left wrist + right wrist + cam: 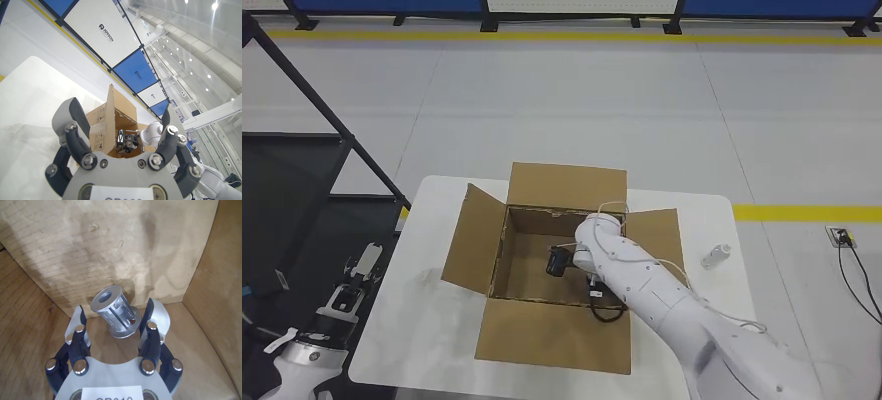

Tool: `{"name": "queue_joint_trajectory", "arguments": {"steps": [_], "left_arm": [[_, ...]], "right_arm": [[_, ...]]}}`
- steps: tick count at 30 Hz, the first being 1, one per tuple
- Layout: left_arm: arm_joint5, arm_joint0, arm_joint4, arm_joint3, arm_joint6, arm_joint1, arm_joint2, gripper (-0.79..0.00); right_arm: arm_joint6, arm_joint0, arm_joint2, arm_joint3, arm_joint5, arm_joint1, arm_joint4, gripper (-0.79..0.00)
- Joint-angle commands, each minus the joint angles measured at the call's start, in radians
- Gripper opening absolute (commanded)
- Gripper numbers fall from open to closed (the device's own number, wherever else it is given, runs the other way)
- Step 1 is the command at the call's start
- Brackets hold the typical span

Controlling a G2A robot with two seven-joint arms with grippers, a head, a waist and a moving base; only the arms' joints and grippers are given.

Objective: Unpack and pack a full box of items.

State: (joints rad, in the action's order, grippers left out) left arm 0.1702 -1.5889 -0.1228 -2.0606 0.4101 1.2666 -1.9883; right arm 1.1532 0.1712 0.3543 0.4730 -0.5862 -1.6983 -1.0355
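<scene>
Silver slotted spool point(113, 313) lies between the right tool's point(115, 311) spread jaws.

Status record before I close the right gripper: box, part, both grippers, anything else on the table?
box: cardboard box, flaps open, on the white table
right arm: right gripper open, down inside the box
part: silver metal cylinder with flanged ends, tilted on the box floor by a wall, within the open gripper's span, not clamped
left arm: left gripper open, holding nothing, outside the box
other: small bottle on the table beside the box, apart from it
</scene>
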Motion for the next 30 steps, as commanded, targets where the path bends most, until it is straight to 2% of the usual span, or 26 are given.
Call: {"name": "queue_joint_trajectory", "arguments": {"steps": [1, 7, 13, 19, 22, 23, 24, 26, 27, 28, 30], "left_arm": [[0.000, 0.000, 0.000, 0.000, 0.000, 0.000, 0.000, 0.000], [0.000, 0.000, 0.000, 0.000, 0.000, 0.000, 0.000, 0.000], [0.000, 0.000, 0.000, 0.000, 0.000, 0.000, 0.000, 0.000], [0.000, 0.000, 0.000, 0.000, 0.000, 0.000, 0.000, 0.000], [0.000, 0.000, 0.000, 0.000, 0.000, 0.000, 0.000, 0.000], [0.000, 0.000, 0.000, 0.000, 0.000, 0.000, 0.000, 0.000], [0.000, 0.000, 0.000, 0.000, 0.000, 0.000, 0.000, 0.000], [0.000, 0.000, 0.000, 0.000, 0.000, 0.000, 0.000, 0.000], [0.000, 0.000, 0.000, 0.000, 0.000, 0.000, 0.000, 0.000], [0.000, 0.000, 0.000, 0.000, 0.000, 0.000, 0.000, 0.000], [0.000, 0.000, 0.000, 0.000, 0.000, 0.000, 0.000, 0.000]], "right_arm": [[-0.008, -0.003, -0.003, -0.021, -0.004, -0.011, -0.003, -0.440], [-0.045, -0.014, -0.006, -0.070, -0.008, -0.038, -0.010, -0.566], [-0.106, -0.032, 0.010, -0.114, -0.008, -0.052, 0.003, -0.785], [-0.167, -0.048, 0.035, -0.151, 0.019, -0.053, 0.023, -0.785], [-0.173, -0.051, 0.048, -0.164, -0.001, -0.053, 0.042, -0.785], [-0.169, -0.052, 0.050, -0.167, -0.005, -0.053, 0.045, -0.745], [-0.166, -0.053, 0.052, -0.169, -0.004, -0.054, 0.046, -0.520], [-0.163, -0.053, 0.053, -0.167, -0.003, -0.055, 0.045, -0.354], [-0.163, -0.053, 0.053, -0.164, -0.001, -0.056, 0.041, -0.182], [-0.165, -0.052, 0.052, -0.160, 0.003, -0.057, 0.036, -0.095], [-0.163, -0.051, 0.048, -0.152, 0.018, -0.059, 0.021, -0.074]]}}
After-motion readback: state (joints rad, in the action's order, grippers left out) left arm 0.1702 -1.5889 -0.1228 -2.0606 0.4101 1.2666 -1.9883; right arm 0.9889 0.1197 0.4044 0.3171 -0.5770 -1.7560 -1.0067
